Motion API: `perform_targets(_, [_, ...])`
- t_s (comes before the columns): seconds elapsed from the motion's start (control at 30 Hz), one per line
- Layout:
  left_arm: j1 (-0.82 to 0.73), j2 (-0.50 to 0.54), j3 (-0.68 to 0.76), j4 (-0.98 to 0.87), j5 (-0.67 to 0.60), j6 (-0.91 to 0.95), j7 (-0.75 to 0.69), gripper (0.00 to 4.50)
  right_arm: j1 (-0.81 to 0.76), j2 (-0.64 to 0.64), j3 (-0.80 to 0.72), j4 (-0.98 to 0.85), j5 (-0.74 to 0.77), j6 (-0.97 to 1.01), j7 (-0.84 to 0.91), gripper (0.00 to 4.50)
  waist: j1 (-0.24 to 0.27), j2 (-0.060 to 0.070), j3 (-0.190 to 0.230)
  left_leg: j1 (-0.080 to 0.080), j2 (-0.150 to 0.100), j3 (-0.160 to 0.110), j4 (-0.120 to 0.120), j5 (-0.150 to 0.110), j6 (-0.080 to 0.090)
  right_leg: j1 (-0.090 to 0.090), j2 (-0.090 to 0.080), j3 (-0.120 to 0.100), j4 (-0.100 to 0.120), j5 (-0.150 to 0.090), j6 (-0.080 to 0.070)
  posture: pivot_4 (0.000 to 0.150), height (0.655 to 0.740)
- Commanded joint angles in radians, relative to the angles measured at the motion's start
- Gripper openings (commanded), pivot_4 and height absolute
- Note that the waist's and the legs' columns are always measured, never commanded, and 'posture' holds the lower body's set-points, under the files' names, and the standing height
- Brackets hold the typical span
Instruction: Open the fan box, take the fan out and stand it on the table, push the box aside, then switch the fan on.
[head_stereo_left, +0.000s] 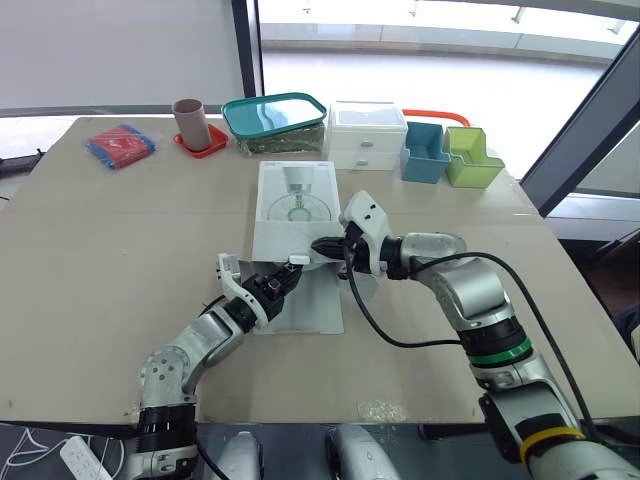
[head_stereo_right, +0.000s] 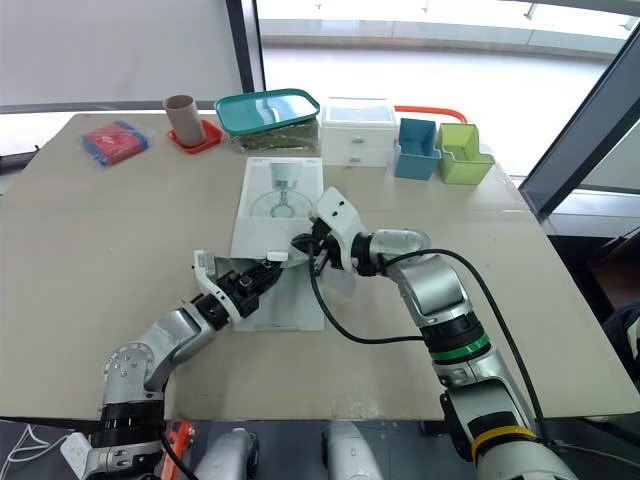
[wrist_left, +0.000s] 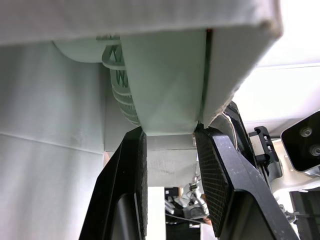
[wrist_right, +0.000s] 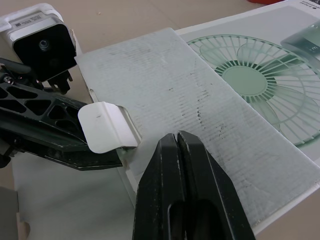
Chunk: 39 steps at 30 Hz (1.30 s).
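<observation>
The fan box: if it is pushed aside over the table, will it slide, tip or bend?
The fan box lies flat on the table, so it should slide and hardly tip. Its thin cardboard end flap is curled, so it probably bends easily. Its weight cannot be judged.

Our right arm (head_stereo_left: 470, 295) and left arm (head_stereo_left: 190, 350) are silver-grey with black joints. Behind the right claw (head_stereo_left: 320, 246) sit a white wrist housing (head_stereo_left: 365, 215), a looping black cable (head_stereo_left: 372, 325), a green ring (head_stereo_left: 492, 352) and a yellow ring (head_stereo_left: 545, 437).

Box (wrist_right: 240, 100) cut off at right wrist view edge; contents hidden
</observation>
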Motion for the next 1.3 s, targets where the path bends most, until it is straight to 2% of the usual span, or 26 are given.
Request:
perform_targets(0.03, [0.030,0.040,0.014,-0.052,-0.068,0.021,0.036,0.97,0.002,0.001,0.015,0.012,-0.014,0.001,-0.004,0.00,0.000,0.000,0.000,0.000,0.000,0.000,0.000,0.000,0.000,0.000,0.000,0.000,0.000,0.000,0.000,0.150,0.7400])
perform_targets(0.67, [0.284,0.296,-0.048,-0.245,-0.345,0.038,0.082,0.97,-0.018,0.010,0.007,0.034,-0.018,-0.017,-0.012,0.00,0.000,0.000,0.000,0.002,0.001,0.000,-0.011,0.001,-0.002,-0.001,0.000,0.000,-0.005,0.000,-0.001,0.150,0.7400])
perform_targets(0.8, [0.367,0.360,-0.031,-0.328,-0.364,0.051,0.015,0.97,-0.015,0.011,0.006,0.036,-0.018,-0.019,-0.014,0.00,-0.001,0.000,0.000,0.002,0.002,0.000,-0.011,0.001,-0.002,-0.001,0.000,0.000,-0.005,0.000,-0.002,0.150,0.7400])
perform_targets(0.93, [0.386,0.403,-0.050,-0.341,-0.364,0.028,0.006,0.97,-0.011,0.011,0.009,0.034,-0.020,-0.021,-0.016,0.00,0.003,0.000,0.000,0.002,0.002,0.000,-0.012,0.002,-0.003,-0.001,0.000,-0.001,-0.005,-0.001,-0.003,0.150,0.7400])
perform_targets(1.0, [0.395,0.415,-0.060,-0.340,-0.364,0.027,-0.011,1.98,-0.011,0.014,0.011,0.038,-0.023,-0.022,-0.017,0.00,0.003,0.000,0.000,0.002,0.002,0.000,-0.012,0.002,-0.003,-0.001,0.000,-0.001,-0.005,-0.001,-0.003,0.150,0.7400])
perform_targets(1.13, [0.406,0.445,-0.044,-0.365,-0.361,-0.004,-0.032,3.15,-0.007,0.016,0.014,0.040,-0.023,-0.023,-0.018,0.00,0.004,0.000,0.000,0.002,0.002,0.000,-0.012,0.002,-0.003,-0.001,0.000,-0.001,-0.006,-0.001,-0.003,0.150,0.7400])
perform_targets(1.3, [0.353,0.426,-0.020,-0.320,-0.364,-0.078,0.009,3.15,-0.003,0.018,0.016,0.036,-0.020,-0.020,-0.016,0.00,0.014,0.000,0.000,0.002,0.002,0.000,-0.012,0.002,-0.004,-0.001,0.000,-0.001,-0.006,0.000,-0.004,0.150,0.7400])
